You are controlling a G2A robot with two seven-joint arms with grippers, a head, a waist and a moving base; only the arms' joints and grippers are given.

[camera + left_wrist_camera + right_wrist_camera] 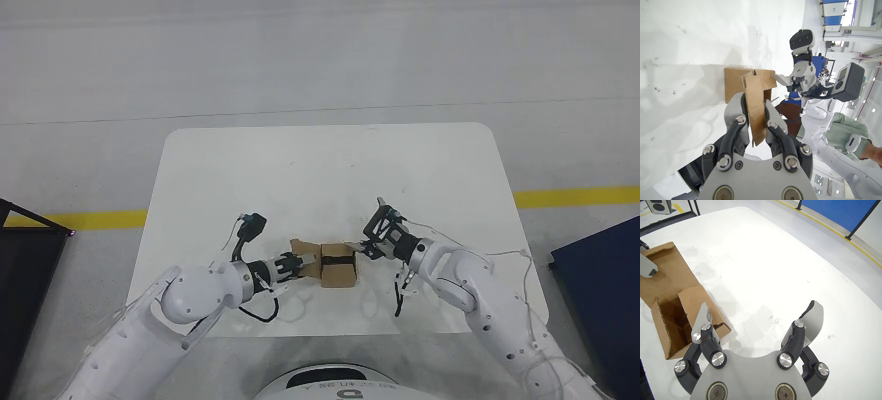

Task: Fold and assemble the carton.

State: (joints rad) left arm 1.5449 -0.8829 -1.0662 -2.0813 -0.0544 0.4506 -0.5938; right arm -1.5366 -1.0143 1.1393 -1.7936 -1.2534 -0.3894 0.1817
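A small brown carton point(337, 266) lies near the table's front edge, its end open with flaps standing out point(668, 291). My left gripper point(755, 106) is opening around one long flap of the carton point(749, 83), with it still between both pads; in the top view this gripper point(300, 266) meets the box's left side. My right gripper point(760, 309) is open beside the carton's other end point(368, 246). One of its fingers point(703, 311) rests against a short flap at the open mouth, and the other finger point(814, 315) hangs over bare table.
The white table point(330, 170) has free room behind and to both sides of the carton. A yellow floor line point(575, 197) runs past it. A dark frame point(25, 260) stands at the left and a blue panel point(600, 280) at the right.
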